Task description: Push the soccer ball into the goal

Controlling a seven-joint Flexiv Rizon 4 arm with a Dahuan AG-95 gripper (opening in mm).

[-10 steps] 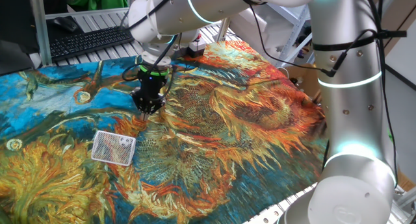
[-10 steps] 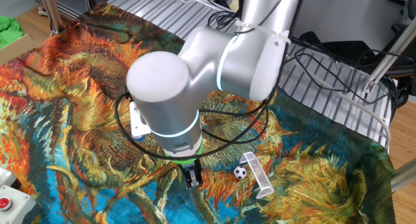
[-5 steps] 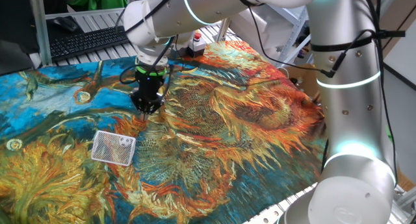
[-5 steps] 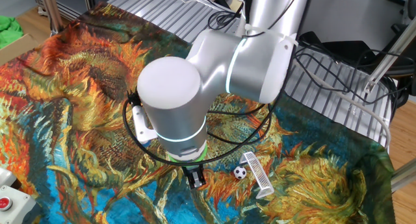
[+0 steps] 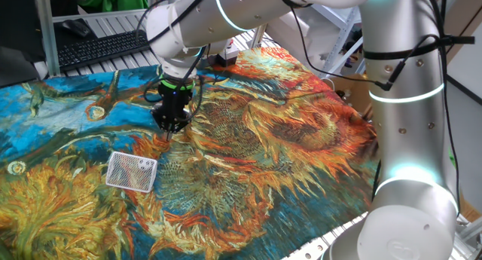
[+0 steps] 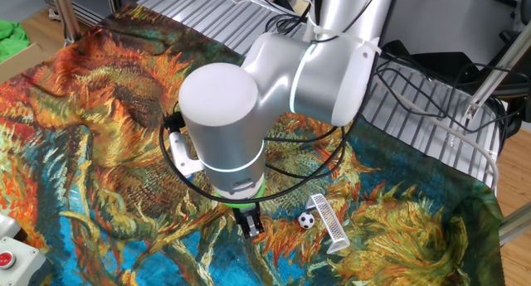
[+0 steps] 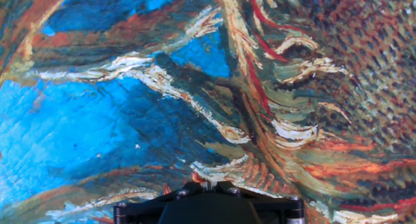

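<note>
I am driving one silver arm over a table draped in a painted cloth of blue, orange and yellow swirls.

Left to right in the view with the arm's big elbow at centre: a red button sits at the lower left corner. Low in the middle, the gripper points down with its fingers pressed together, holding nothing, its tip close to the cloth. Just right of it lies the soccer ball, tiny and white with black patches, apart from the fingers. Right again, almost touching the ball, stands the goal, a small white mesh frame.

In the other fixed view the goal shows at lower left and the gripper above and right of it (I can make out the ball through the goal's mesh here). The hand view shows only cloth.

My worry: the ball is only about as wide as the closed fingers, so an off-centre push could send it past a goal post, and the tip could snag the cloth and tug the goal.

There is open cloth on all sides of the gripper, with the cloth's lower edge not far beyond the goal.
</note>
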